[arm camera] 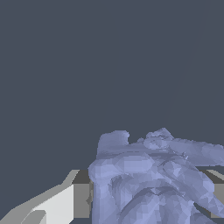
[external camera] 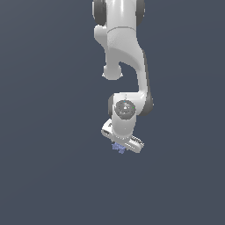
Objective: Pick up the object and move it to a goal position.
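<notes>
Clamping the periwinkle lumpy object [external camera: 117, 147] between its fingers [arm camera: 52, 205], the white pincer [external camera: 121, 148] holds it directly beneath the palm. It looks light and rigid; its faceted bumps suggest gripping across the narrow middle, as done.

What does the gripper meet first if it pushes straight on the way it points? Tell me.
The periwinkle object already sits at the gripper, between the fingers in the wrist view. Beyond it only plain dark ground shows; depth is unclear.
</notes>
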Controlling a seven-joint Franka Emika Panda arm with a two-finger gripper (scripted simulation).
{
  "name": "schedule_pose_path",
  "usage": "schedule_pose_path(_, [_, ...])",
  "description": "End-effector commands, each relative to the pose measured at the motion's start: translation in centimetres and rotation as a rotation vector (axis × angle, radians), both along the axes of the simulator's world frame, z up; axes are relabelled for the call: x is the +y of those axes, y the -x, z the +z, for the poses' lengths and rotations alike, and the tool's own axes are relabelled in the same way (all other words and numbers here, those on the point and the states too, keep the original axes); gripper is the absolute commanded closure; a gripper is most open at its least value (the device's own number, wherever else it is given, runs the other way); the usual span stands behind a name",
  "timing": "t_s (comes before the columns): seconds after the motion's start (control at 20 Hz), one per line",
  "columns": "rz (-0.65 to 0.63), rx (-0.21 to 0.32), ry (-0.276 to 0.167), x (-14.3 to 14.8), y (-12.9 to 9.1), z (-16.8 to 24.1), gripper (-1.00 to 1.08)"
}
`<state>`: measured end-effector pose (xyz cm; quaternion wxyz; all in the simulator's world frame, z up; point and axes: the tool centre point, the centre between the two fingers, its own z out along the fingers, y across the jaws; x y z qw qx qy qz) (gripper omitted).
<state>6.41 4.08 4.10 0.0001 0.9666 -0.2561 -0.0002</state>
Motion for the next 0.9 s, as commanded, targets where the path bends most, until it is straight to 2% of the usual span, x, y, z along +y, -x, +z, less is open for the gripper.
schedule_pose_path(0.0, [0.000, 0.000, 0.000, 0.0, 0.0, 0.0, 1.08])
schedule_pose_path(0.45, [0.000, 0.000, 0.000, 0.4, 0.9, 2.1, 1.08])
schedule_pose_path(0.85, [0.000, 0.000, 0.000, 1.3, 3.0, 6.8, 1.08])
